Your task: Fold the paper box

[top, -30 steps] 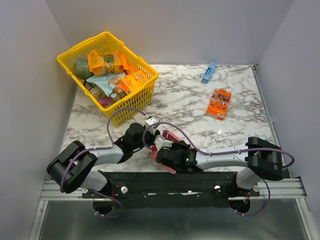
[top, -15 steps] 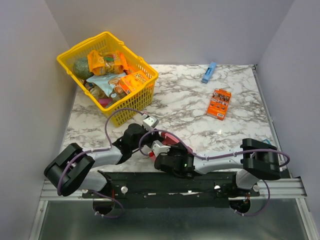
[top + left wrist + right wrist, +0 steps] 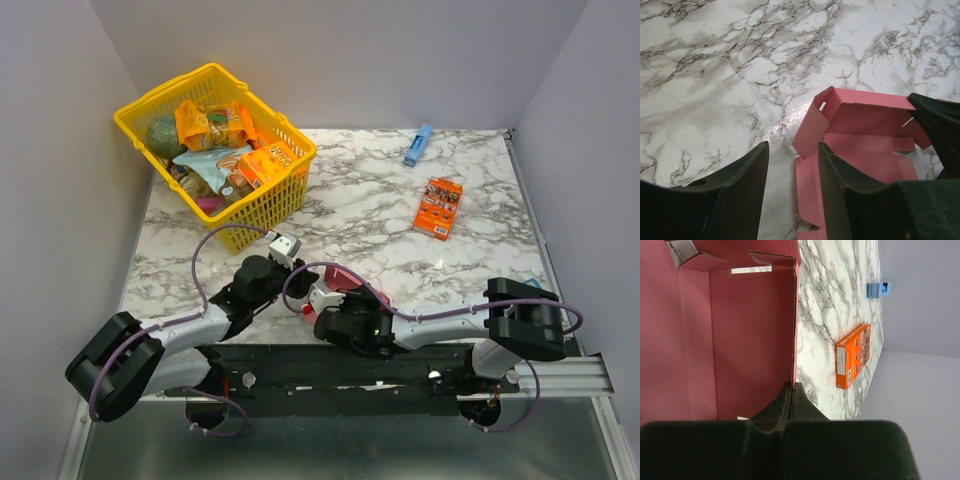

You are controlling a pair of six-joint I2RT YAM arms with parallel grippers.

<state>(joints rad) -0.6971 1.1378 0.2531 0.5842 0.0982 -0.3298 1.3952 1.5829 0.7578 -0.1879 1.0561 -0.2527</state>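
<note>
Pink paper box (image 3: 352,280), part-erected, sits at near edge of marble table (image 3: 380,200), centre, between both arms. One upright side wall pinched in right gripper (image 3: 791,386). Jaws of left gripper (image 3: 793,146) spread, empty. Box lies just to its right, raised corner flap beside one finger, long axis running rightward. Right arm nearer. Far off: yellow basket (image 3: 215,150), orange snack box (image 3: 438,208), blue box (image 3: 418,145). Plain grey walls.

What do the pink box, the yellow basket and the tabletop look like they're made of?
The paper box looks like thin matte card: sharp creases, cut slots, raw edges. The basket seems moulded plastic, with an open lattice wall. The tabletop shows marble veining with a sheen; stone or laminate, I cannot tell.
</note>
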